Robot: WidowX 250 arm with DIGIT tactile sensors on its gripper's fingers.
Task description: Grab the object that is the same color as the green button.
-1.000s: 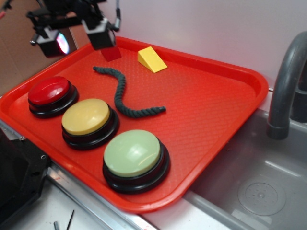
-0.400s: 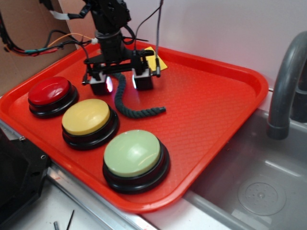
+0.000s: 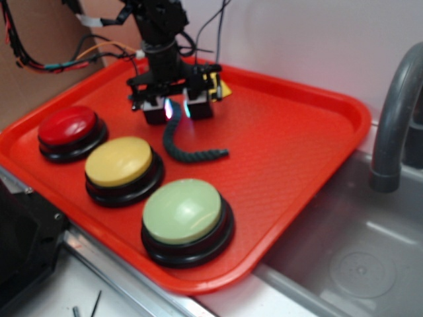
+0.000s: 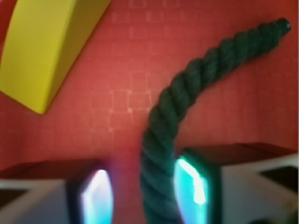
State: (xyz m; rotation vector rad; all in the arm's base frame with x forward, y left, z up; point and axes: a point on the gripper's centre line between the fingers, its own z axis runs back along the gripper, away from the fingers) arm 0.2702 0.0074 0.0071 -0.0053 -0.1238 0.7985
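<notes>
The object, a dark green twisted rope (image 3: pixel 192 156), lies curved in the middle of the red tray (image 3: pixel 297 145). My gripper (image 3: pixel 177 111) is lowered over the rope's far part, one finger on each side. In the wrist view the rope (image 4: pixel 187 88) runs up between the lit pads. It touches the right pad (image 4: pixel 191 182), and a gap of red tray shows before the left pad (image 4: pixel 96 196), so the gripper (image 4: pixel 142 191) is open around the rope. The pale green button (image 3: pixel 183 211) sits at the tray's near edge.
A yellow button (image 3: pixel 119 162) and a red button (image 3: pixel 66 125) stand left of the green one. A yellow wedge (image 4: pixel 42 51) lies just behind the gripper. A grey faucet (image 3: pixel 393 119) and sink (image 3: pixel 344 257) are to the right of the tray.
The gripper came down from the tray's far left corner onto the rope. Its fingers have since drawn closer together around it, and the rope's near bend has shifted slightly.
</notes>
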